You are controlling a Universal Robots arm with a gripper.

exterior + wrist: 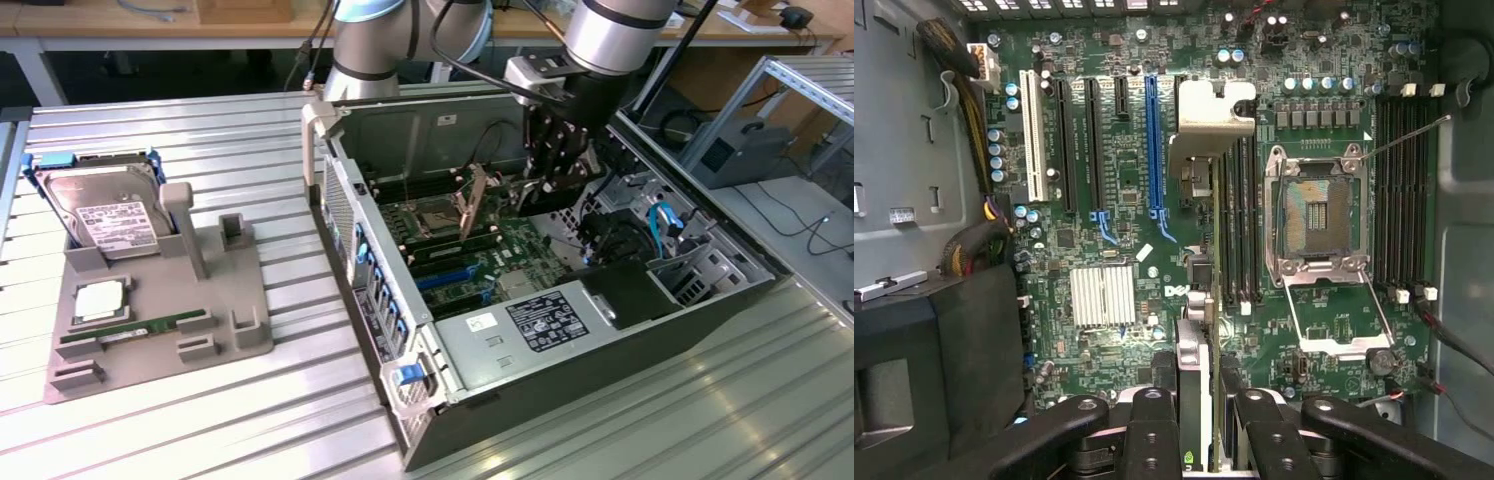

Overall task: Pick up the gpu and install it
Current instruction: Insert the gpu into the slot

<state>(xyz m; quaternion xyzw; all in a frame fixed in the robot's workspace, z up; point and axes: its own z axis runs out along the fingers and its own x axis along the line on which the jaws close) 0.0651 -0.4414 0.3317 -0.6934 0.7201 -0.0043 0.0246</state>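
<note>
Exterior view: the gripper [547, 185] is down inside the open case [387, 300]. The gpu [470, 208] stands on edge over the board, brown face showing, just to the exterior view's left of the fingers. From here I cannot judge where the fingers meet it. The tray [160, 330] with the drive [107, 215] lies well apart on the exterior view's left.

Wrist view: the fingers [1154, 430] are closed on the gpu [1196, 360], one pad on each face. The card runs edge-on away from the gripper [1204, 440], bracket [1212, 125] at the far end. It hangs between the blue slot [1151, 150] and the RAM slots [1239, 220], beside the slot rather than over it, and is not seated.

Judgement: the step in hand is bringing the card to its slot. To do it well I would keep the card square to the board [1104, 230], bring its edge exactly over the blue slot with the bracket toward the case wall, then press straight and evenly, no twisting
</note>
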